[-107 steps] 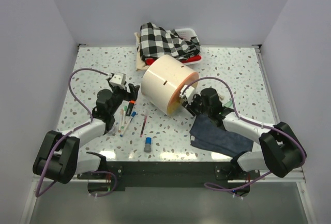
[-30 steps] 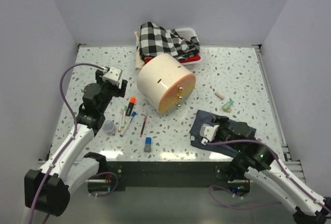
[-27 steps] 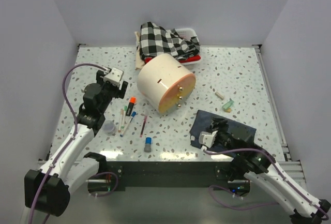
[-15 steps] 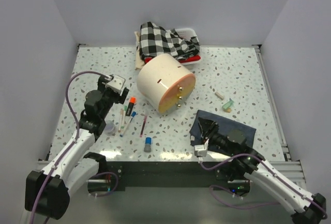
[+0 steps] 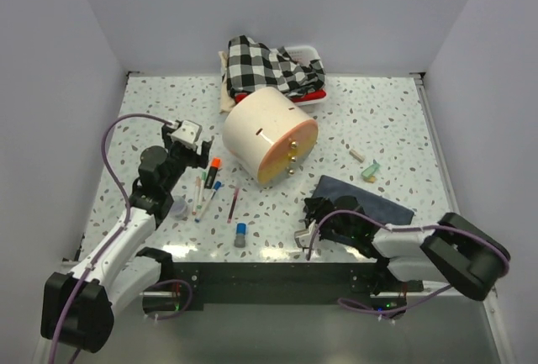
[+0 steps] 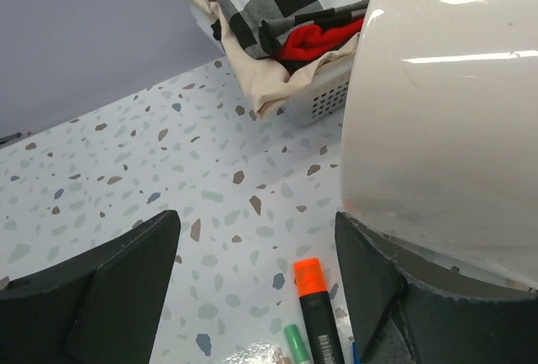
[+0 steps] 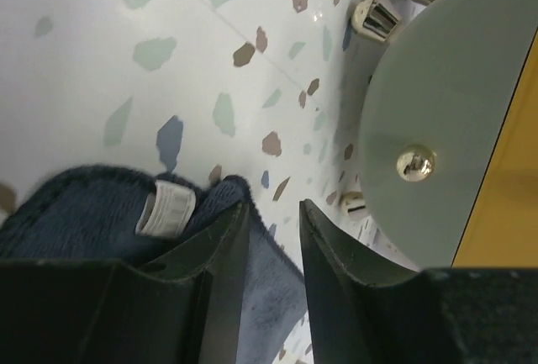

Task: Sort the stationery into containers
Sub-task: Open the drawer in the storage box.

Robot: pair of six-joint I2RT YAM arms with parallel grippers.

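**Status:** sorting not begun, as far as can be seen.

**Containers:** cream drum cabinet (image 5: 262, 124) on the tabletop (image 5: 395, 120). Its yellow-orange drawers (image 5: 290, 152) are turned toward the arms and are all judged closed. Their contents are hidden.

**Stationery, loose on the tabletop:**
- Left of the cabinet:
  - orange-capped marker (image 5: 213, 167)
  - thin pens (image 5: 200, 196)
  - dark red pencil (image 5: 233, 205)
  - blue-capped tube (image 5: 240, 234)
  - clear round pot (image 5: 177, 207)
- Right of the cabinet, well apart from the rest: green and beige bits (image 5: 371, 171)

**Left gripper** (image 6: 256, 221): fingers spread wide, nothing held, poised above the marker and beside the cabinet wall.

**Right gripper** (image 7: 275, 213): fingers close together with a narrow gap, low over the dark blue cloth (image 5: 374, 210). Whether it pinches the cloth cannot be told.

**Remaining, by judgement:** a drawer to be opened, then every item to be picked up and placed inside.
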